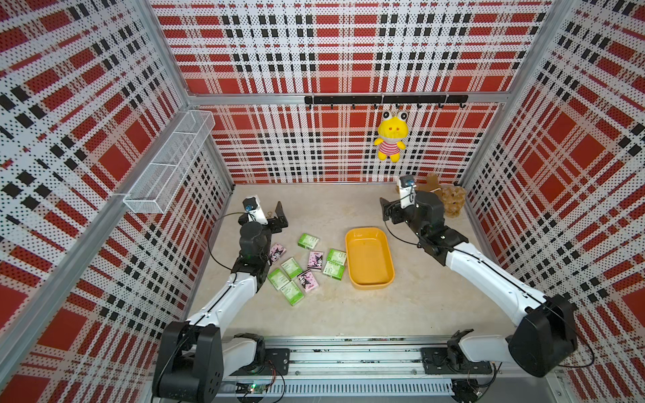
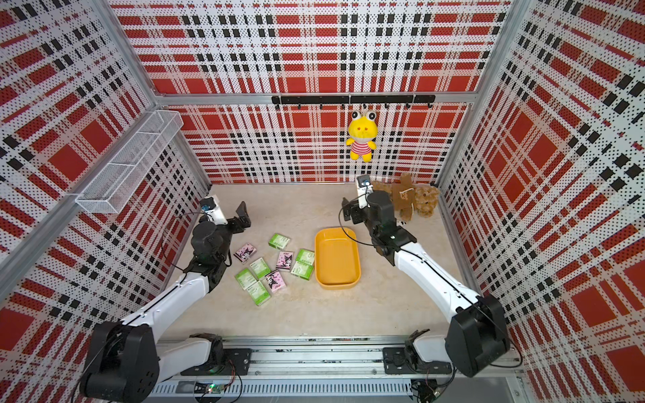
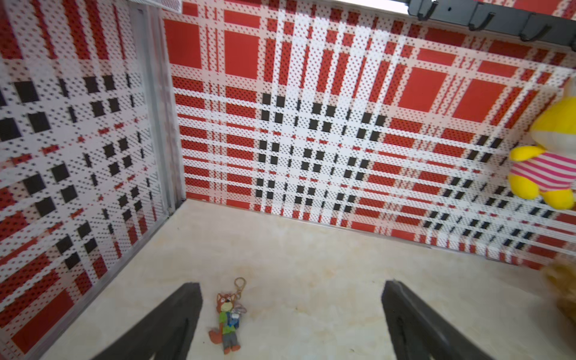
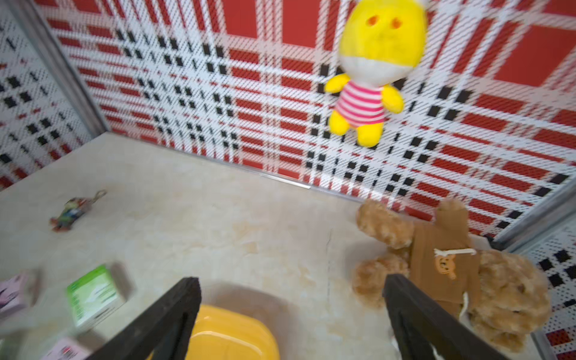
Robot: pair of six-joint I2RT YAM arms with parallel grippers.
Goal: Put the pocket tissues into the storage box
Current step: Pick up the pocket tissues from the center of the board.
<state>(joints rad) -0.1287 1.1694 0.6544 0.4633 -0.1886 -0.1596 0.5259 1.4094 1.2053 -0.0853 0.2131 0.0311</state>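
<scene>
Nine tissue packs lie flat mid-desk, all outside yellow box, nearest two just beside its left rim. Left gripper spread wide, toward back-left corner. Right gripper likewise spread wide, beyond box's far end.

- Pocket tissues: six packs green-and-white; three pink with a dark cartoon figure.
- Storage box: plain yellow-orange.
- Walls: red, white and black plaid, dotted all over.
- Table: cream, faint tan marbling.
- Hanging plush: yellow, pink-and-white striped shirt.
- Teddy bear: tan fur, brown top.
- Keychain charm: orange fox, green shirt.
- Wire basket: white mesh.
- Hook rail: black.
- Arms: white links, black joints.
</scene>
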